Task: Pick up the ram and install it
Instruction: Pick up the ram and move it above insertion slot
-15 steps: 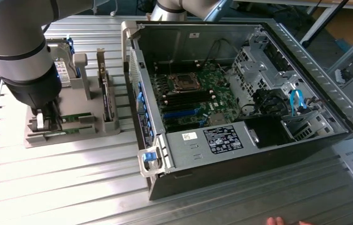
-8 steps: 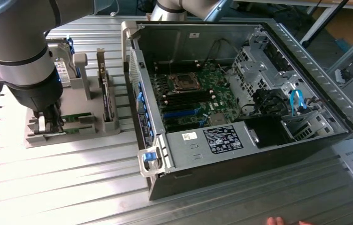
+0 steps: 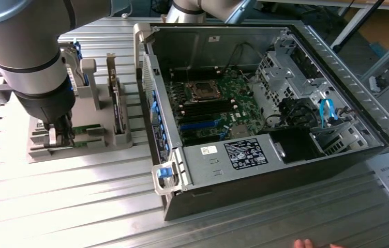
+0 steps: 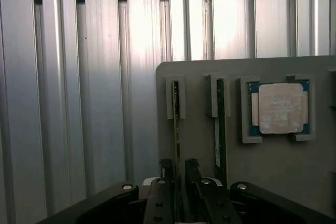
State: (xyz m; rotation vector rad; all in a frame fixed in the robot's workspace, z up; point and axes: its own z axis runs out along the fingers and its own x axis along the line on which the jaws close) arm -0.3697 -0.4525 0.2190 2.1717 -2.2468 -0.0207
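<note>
Two slim green ram sticks stand on edge in slots of a grey holder (image 4: 273, 171). My gripper (image 4: 178, 176) hangs low over the holder and straddles one end of the ram (image 4: 176, 124). Its dark fingers (image 4: 166, 169) stand on either side of the stick, with a gap to it on both sides. The other ram stick (image 4: 221, 124) stands parallel beside it, untouched. In the exterior view the gripper (image 3: 62, 135) reaches down into the holder (image 3: 77, 147) at that view's left. The open computer case (image 3: 250, 103) lies to the right, and its motherboard memory slots (image 3: 198, 111) are bare.
A square silver processor (image 4: 282, 108) sits in a pocket of the holder beside the sticks. A tall dark expansion card (image 3: 118, 108) stands in the holder between the gripper and the case wall. The ribbed aluminium table (image 3: 77, 206) carries everything. A person's fingertips (image 3: 303, 243) show at the front edge.
</note>
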